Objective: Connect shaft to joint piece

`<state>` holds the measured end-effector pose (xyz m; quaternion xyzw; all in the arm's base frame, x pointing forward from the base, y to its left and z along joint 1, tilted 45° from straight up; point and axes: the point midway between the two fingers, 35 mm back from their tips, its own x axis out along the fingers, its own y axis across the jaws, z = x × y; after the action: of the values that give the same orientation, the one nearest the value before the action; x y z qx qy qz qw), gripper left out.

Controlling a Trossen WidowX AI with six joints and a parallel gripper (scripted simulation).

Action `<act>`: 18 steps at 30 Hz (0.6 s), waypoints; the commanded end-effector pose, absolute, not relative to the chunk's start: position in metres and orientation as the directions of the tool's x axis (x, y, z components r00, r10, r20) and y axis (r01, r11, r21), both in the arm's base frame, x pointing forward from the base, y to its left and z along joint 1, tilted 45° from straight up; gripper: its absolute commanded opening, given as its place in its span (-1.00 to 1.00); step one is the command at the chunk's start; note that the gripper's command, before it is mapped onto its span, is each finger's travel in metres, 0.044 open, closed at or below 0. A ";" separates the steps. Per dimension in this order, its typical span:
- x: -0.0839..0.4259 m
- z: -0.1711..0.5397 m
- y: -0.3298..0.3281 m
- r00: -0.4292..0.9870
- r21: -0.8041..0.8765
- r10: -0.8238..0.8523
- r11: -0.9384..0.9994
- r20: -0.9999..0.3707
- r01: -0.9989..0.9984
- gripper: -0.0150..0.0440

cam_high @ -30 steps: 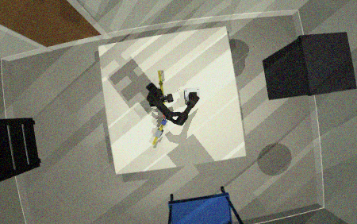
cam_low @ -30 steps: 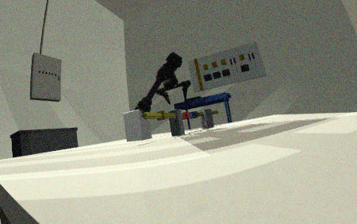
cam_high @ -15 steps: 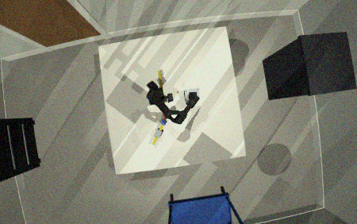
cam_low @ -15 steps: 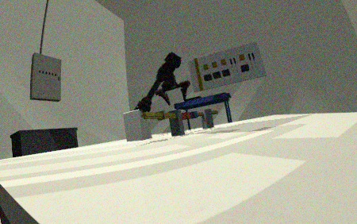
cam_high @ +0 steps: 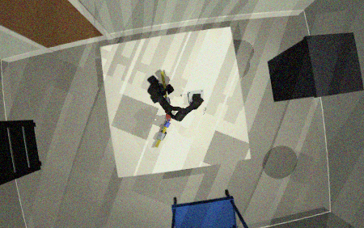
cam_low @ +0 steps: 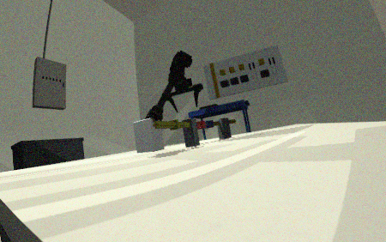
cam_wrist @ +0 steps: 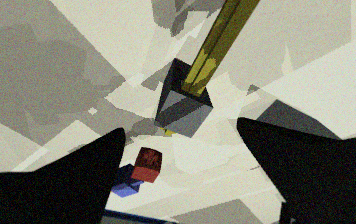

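The red square joint piece (cam_high: pixel 168 116) (cam_low: pixel 201 124) (cam_wrist: pixel 147 169) has a dark opening facing roughly towards the second shaft; exact alignment cannot be told. The blue hinge part (cam_high: pixel 167 124) (cam_low: pixel 209 124) (cam_wrist: pixel 126 187) joins it to the first shaft (cam_high: pixel 158 143) in its grey block (cam_high: pixel 161 136) (cam_low: pixel 224 129). The yellow second shaft (cam_high: pixel 163 76) (cam_low: pixel 165 124) (cam_wrist: pixel 220 50) runs through the other grey block (cam_low: pixel 191 134) (cam_wrist: pixel 186 114). Its short tip (cam_wrist: pixel 168 132) shows beyond that block, apart from the red piece. My gripper (cam_low: pixel 187 108) (cam_wrist: pixel 182 127) is open and empty, above the second block.
The arm's pale base block (cam_low: pixel 148 135) stands beside the second shaft. A blue table frame (cam_high: pixel 204 212) (cam_low: pixel 220 108), a dark cabinet (cam_high: pixel 333 65) and a black rack (cam_high: pixel 18 149) stand away from the white table top (cam_high: pixel 190 141).
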<state>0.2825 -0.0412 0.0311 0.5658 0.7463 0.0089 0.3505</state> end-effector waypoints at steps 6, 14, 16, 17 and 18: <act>0.290 0.000 -0.073 -0.108 0.594 0.812 0.503 -0.574 0.628 1.00; 0.294 -0.027 -0.101 -0.102 0.688 0.776 0.605 -0.622 0.401 1.00; 0.294 -0.034 -0.108 -0.101 0.702 0.766 0.626 -0.634 0.340 1.00; 0.295 -0.038 -0.112 -0.100 0.708 0.762 0.636 -0.640 0.309 1.00; 0.295 -0.041 -0.115 -0.100 0.712 0.757 0.645 -0.646 0.278 1.00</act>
<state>0.2937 -0.1031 -0.0291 0.4032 0.7192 0.1819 0.5357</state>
